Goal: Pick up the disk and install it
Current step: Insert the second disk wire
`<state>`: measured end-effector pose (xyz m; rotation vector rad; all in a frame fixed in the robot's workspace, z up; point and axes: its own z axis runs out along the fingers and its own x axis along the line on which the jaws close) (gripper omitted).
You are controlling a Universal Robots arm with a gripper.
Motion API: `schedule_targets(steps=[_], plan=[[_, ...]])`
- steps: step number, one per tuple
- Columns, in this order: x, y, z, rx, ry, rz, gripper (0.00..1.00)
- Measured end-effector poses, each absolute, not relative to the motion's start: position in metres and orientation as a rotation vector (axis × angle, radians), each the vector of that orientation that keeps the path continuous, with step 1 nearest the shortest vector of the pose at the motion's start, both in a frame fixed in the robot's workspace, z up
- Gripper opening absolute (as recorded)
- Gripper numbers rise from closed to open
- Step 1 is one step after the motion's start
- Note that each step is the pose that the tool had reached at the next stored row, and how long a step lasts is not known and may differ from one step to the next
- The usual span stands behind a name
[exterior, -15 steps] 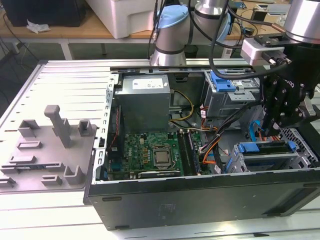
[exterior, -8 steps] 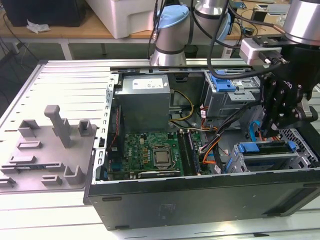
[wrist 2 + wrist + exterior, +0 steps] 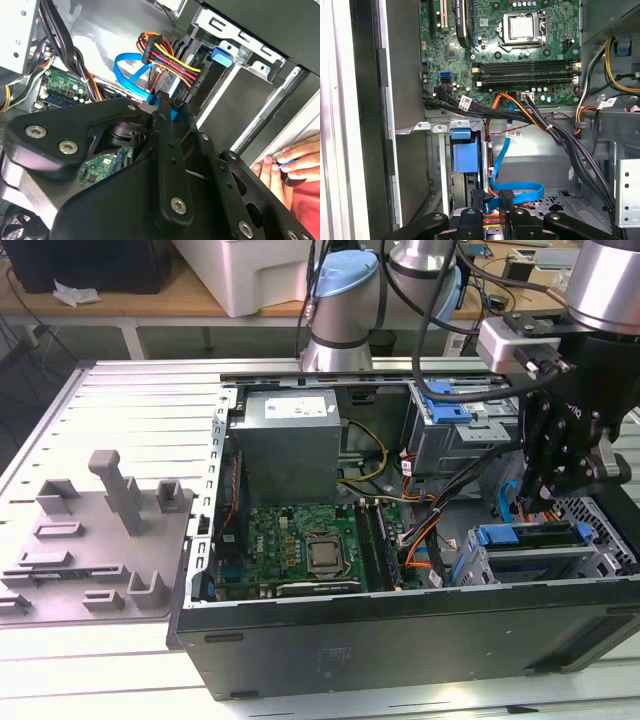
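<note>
Black gripper [image 3: 545,502] low inside the open computer case [image 3: 400,640], just above the drive bay, disk [image 3: 530,537] seated in that bay, jaw state unclear, blue cable [image 3: 520,192] beside

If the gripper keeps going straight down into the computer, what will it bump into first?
Probably the blue cable and the bundle of coloured wires just below the gripper, before the case floor. Depth is hard to judge.
</note>
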<state>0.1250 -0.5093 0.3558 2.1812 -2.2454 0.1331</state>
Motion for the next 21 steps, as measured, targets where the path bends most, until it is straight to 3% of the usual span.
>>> schedule_targets(steps=[3, 5, 21], plan=[[0.125, -0.511, 0.356, 2.182, -2.246, 0.131, 0.26], [0.125, -0.513, 0.356, 2.183, -2.248, 0.129, 0.16], [0.129, -0.522, 0.356, 2.184, -2.256, 0.119, 0.16]])
